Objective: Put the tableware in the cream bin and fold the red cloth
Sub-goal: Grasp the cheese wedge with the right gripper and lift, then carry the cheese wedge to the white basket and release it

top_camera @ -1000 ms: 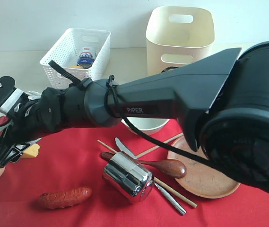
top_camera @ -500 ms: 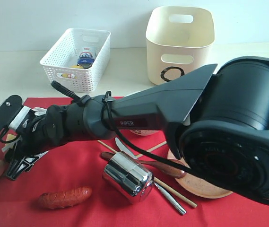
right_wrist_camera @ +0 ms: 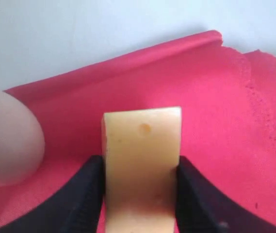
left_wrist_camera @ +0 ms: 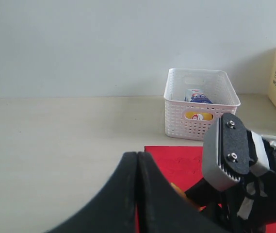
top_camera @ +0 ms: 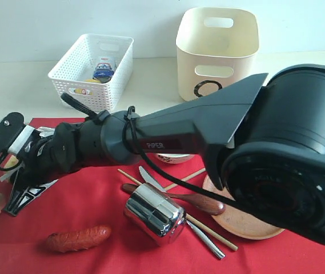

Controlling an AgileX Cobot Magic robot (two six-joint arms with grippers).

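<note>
Beside one pale egg (right_wrist_camera: 7, 138) on red fabric cloth (right_wrist_camera: 215, 97): one yellow cheese block (right_wrist_camera: 142, 155), clamped by right hand (right_wrist_camera: 141, 194); left hand (left_wrist_camera: 138, 162) together.

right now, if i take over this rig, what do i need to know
Grippers: left gripper shut, empty; right gripper clamped on the cheese beside the egg.
On the red cloth, unfolded: steel cup, spoon, knife, chopsticks, plate, bowl behind the arm.
Done: nothing; cream bin shows no tableware.
Left: bin all six, fold the cloth.
</note>
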